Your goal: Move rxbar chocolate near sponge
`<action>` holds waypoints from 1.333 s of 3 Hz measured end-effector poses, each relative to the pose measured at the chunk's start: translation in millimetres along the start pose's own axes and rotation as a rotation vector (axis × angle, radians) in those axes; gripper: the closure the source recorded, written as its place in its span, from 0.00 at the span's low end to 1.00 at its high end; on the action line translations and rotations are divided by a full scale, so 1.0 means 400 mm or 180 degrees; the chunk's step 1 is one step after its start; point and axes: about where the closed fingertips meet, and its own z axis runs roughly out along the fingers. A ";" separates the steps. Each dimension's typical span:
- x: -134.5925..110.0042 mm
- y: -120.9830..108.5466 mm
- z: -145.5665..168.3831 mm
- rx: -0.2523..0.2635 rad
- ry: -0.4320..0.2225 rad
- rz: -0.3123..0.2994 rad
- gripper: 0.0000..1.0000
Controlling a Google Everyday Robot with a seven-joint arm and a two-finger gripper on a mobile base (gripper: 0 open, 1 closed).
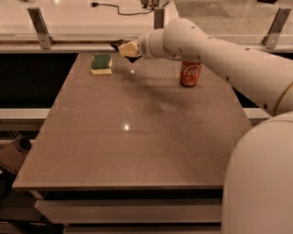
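The gripper [125,48] hangs above the far edge of the counter [137,151], near its left corner. Its pale fingers [128,49] are closed on the rxbar chocolate [117,44]. The bar shows only as dark ends sticking out on either side of them, clear of the surface. No lettering on the wrapper can be read from here.

Just to the left of the gripper and a little nearer the camera, the sponge [101,64] lies flat on the counter, green side up over its pale yellow base. It sits apart from the bar, with nothing between the two.

The white arm [206,45] reaches in from the right and crosses in front of the top of a red can [190,73]. The can stands upright on the counter, well to the right of the sponge, and its white Coca-Cola script is partly legible. The arm's soft shadow falls on the counter between the sponge and the can.

The robot's rounded white body [261,183] fills the lower right corner. Behind the counter runs a pale ledge [82,39] with metal brackets [39,23], and a black cable [119,10] lies beyond it.
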 end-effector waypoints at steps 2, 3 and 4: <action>0.084 0.014 0.079 0.0009 0.0163 0.0134 1.00; 0.084 0.019 0.083 -0.0001 0.0166 0.0134 0.84; 0.085 0.023 0.087 -0.0010 0.0169 0.0132 0.61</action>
